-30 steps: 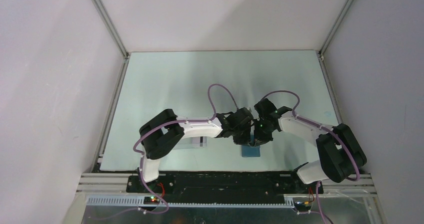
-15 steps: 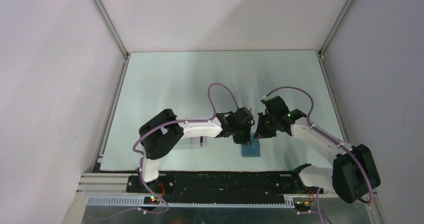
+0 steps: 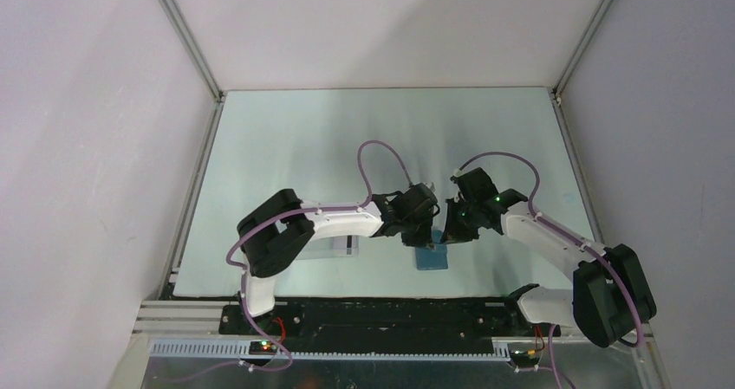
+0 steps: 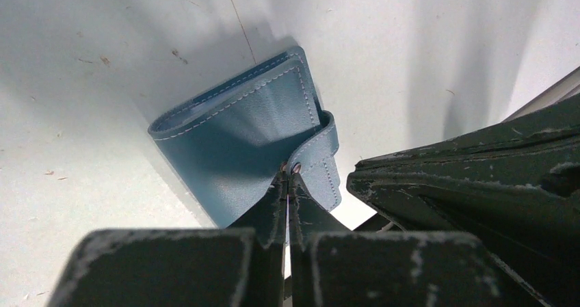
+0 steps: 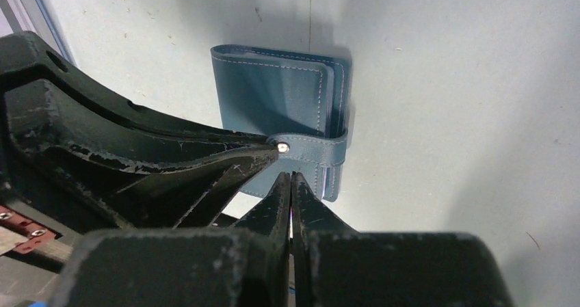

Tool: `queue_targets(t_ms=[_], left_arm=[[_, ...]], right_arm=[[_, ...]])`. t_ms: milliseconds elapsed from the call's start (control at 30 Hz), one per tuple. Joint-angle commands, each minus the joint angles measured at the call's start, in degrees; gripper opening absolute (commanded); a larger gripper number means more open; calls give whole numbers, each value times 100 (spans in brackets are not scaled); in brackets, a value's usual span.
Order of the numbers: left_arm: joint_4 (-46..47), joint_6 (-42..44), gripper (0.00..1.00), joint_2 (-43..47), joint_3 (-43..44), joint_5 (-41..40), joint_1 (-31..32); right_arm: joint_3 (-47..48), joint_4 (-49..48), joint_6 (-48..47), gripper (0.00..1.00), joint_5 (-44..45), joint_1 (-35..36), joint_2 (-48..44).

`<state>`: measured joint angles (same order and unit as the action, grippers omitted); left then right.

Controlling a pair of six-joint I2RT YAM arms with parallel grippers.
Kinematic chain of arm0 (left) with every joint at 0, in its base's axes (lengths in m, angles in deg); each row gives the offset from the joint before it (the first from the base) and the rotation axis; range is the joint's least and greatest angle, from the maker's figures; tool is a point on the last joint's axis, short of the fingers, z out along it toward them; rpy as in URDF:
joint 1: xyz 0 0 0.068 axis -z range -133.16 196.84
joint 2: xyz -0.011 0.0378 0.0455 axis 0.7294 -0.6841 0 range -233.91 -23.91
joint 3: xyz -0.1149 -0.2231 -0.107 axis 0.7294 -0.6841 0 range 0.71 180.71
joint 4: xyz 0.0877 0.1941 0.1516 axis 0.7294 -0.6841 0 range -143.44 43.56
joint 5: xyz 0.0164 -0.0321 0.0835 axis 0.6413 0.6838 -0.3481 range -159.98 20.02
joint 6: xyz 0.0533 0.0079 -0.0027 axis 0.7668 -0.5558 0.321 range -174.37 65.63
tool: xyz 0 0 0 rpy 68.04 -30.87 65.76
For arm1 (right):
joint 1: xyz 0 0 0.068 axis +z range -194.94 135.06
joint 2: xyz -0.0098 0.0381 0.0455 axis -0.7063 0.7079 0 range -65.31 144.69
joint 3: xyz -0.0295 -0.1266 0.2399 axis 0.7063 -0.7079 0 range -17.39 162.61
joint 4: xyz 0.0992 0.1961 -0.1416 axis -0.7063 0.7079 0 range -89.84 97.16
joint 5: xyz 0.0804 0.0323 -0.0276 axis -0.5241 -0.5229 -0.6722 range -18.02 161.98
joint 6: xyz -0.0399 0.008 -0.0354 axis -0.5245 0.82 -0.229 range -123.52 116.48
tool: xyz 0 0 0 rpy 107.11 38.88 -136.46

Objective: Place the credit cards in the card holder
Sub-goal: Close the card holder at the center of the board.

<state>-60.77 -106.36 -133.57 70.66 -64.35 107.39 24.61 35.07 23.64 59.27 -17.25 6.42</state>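
Observation:
The teal-blue card holder (image 3: 432,258) lies folded on the table near the front edge, its clasp tab (image 5: 314,148) wrapped round its side. My left gripper (image 4: 288,174) is shut, with nothing between its fingers. Its tip rests against the snap of the clasp tab (image 4: 321,158). In the top view the left gripper (image 3: 424,239) comes onto the card holder from the left. My right gripper (image 5: 291,178) is also shut and empty. It hovers over the card holder (image 5: 273,95), close beside the left fingers (image 5: 205,163). The credit cards are out of view.
A clear plastic box (image 3: 336,247) lies under the left forearm, with a dark stripe showing in it; its corner (image 5: 20,9) shows in the right wrist view. Metal rails (image 3: 199,168) and white walls enclose the table. The arm bases stand along the near edge.
The right arm's elbow has swung out to the right and its wrist has drawn back slightly from the left gripper. The left gripper has stayed on the card holder, which has shifted very slightly.

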Motion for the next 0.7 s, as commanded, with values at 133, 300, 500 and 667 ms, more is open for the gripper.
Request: queue_targets(t_ms=[133,300,500,667], left_arm=[[-28,250,0,183,305,-79,-38],[-27,272,0,204,259,-116,-43],[-29,254,0,128,178,-132,-44],[-44,281,0,105,124,-185,-44]], right_arm=[[89,-35,-71,0,26,85,49],[89,-75,-70,0,-9,104,73],[89,-127,-70,0,-13,139,223],[89,-280,-29,0,6,207,485]])
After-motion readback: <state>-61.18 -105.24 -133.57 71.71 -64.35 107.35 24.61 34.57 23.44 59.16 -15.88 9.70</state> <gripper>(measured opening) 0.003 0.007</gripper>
